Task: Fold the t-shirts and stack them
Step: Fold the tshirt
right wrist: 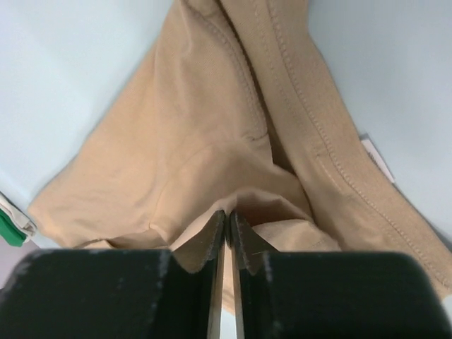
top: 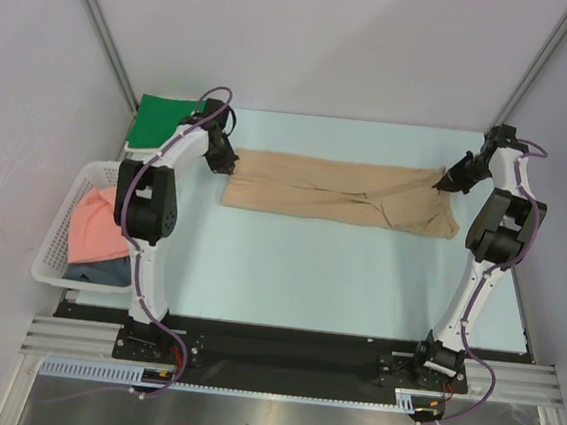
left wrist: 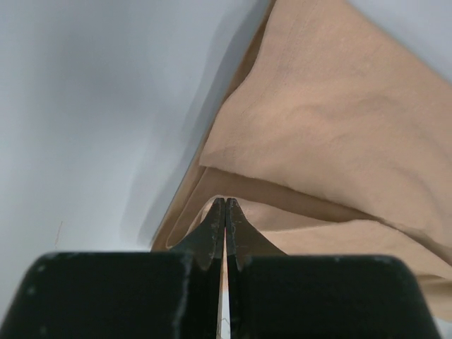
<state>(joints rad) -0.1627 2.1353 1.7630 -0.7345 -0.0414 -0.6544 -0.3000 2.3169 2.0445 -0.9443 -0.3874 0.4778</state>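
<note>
A tan t-shirt (top: 336, 189) lies stretched in a long folded strip across the back of the light table. My left gripper (top: 230, 163) is at its left end, shut on the tan t-shirt (left wrist: 332, 120); cloth shows between the closed left gripper (left wrist: 225, 201) tips. My right gripper (top: 443, 184) is at the strip's right end. In the right wrist view the right gripper (right wrist: 227, 213) pinches a fold of the tan t-shirt (right wrist: 198, 134), its jaws barely apart. A folded green t-shirt (top: 162, 120) rests at the back left corner.
A white lattice basket (top: 54, 251) stands at the left edge and holds a salmon pink t-shirt (top: 96, 230) over a dark grey-blue t-shirt (top: 102, 272). Grey walls close in the back and sides. A white label (right wrist: 376, 160) sticks out from the tan hem.
</note>
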